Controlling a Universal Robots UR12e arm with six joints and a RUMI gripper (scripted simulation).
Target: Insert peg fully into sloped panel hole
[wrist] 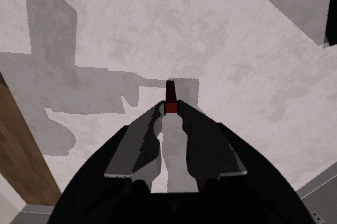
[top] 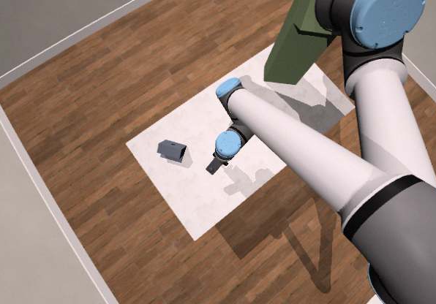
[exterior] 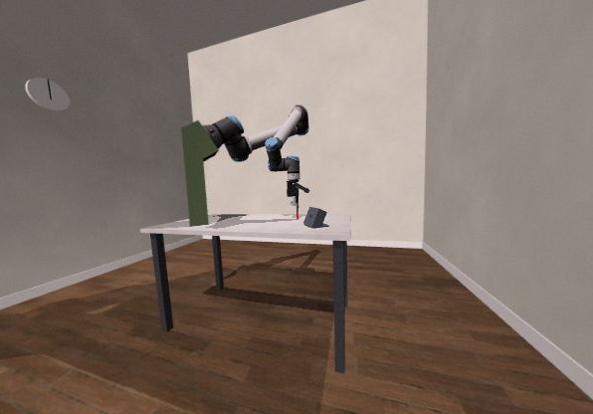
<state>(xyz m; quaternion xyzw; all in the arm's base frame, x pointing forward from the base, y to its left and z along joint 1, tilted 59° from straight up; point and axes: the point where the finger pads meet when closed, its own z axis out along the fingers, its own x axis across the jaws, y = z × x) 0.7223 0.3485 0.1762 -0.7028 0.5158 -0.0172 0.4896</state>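
Top: gripper (top: 213, 169) over white table (top: 194, 204), just right of sloped panel (top: 173, 150); hole (top: 173, 145) visible as dark dot on panel face; peg hidden under wrist.

Exterior: gripper (exterior: 296, 204) pointing straight down, red peg (exterior: 297, 213) upright below it, lower tip at table (exterior: 245, 230); peg just left of panel (exterior: 315, 217), apart from it. Green mount (exterior: 196, 174) at far end of table.

Wrist: fingers nearly together, pinching peg (wrist: 171, 97) at tips.
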